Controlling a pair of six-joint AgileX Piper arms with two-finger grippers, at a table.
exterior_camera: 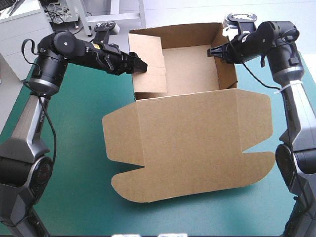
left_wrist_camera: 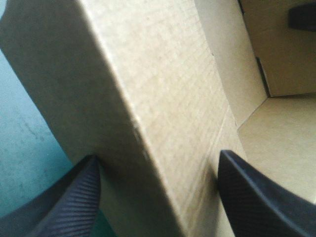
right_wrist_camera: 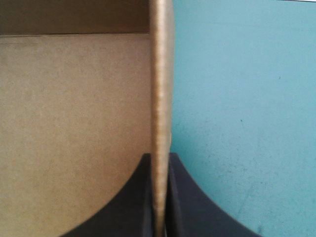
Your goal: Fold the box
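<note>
- The brown box (exterior_camera: 187,143) is being worked at the middle of the teal-green table (exterior_camera: 74,163). Its far half is already raised into an open tray, and its lid (exterior_camera: 197,163) is lying flat toward the near edge.
- The far wall (exterior_camera: 187,33) and the right wall (exterior_camera: 228,61) are standing upright. The inner flap (exterior_camera: 148,59) of the left wall is leaning in over the tray floor.
- The task is judged to be well advanced. The flap is apparently not yet tucked down, and the lid's side tabs are lying unfolded.
- The left wall is being straddled by the left claw (exterior_camera: 143,65), which is spread wide with nothing pinched.
- The right wall's top edge is being gripped by the right claw (exterior_camera: 213,51), which is clenched on the board.
- Only the left wrist view is showing one black finger outside the thick doubled wall and one inside it.
- Only the right wrist view is showing the thin board edge sandwiched between nearly closed fingers.
- Only the high view is showing the lid and the whole box.
</note>
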